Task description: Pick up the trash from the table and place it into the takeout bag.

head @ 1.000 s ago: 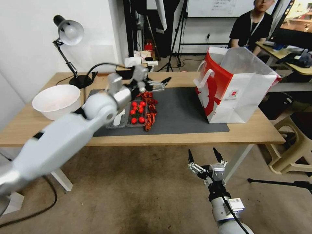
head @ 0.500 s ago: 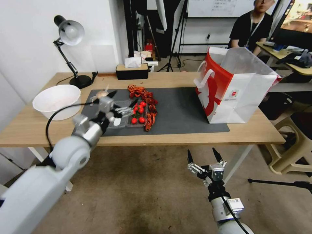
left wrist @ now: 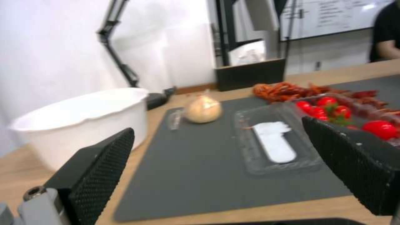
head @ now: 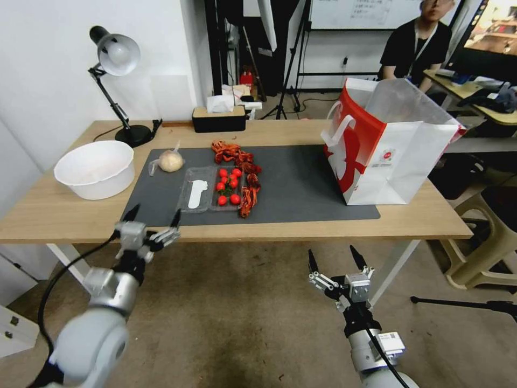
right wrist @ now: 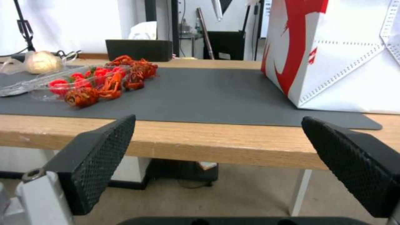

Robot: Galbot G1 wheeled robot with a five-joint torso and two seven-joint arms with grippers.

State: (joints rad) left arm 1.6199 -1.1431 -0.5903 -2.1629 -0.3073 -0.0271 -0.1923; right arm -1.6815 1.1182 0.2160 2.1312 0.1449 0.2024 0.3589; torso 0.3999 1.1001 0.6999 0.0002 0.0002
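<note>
The trash lies on the table's (head: 409,221) dark grey mat. It is a beige bun in a clear bag (head: 170,160) (left wrist: 203,108), a clear plastic tray (head: 196,195) (left wrist: 273,147) holding cherry tomatoes (head: 229,186), and red crayfish shells (head: 237,155) (right wrist: 125,75). The takeout bag (head: 396,151) (right wrist: 342,59), white with red sides, stands open at the mat's right end. My left gripper (head: 153,216) is open and holds nothing, low at the table's front edge before the tray. My right gripper (head: 333,260) is open, in front of the front edge, right of the middle.
A white round bowl (head: 96,168) (left wrist: 79,122) sits on the left of the table, with a desk lamp (head: 116,54) behind it. A black tissue box (head: 218,119) stands at the back edge. A person sits behind the bag. A beige stool (head: 484,237) is at right.
My left arm has drawn back from above the crayfish shells, across the tray, down to the table's front edge, uncovering the bun. The right gripper has barely moved.
</note>
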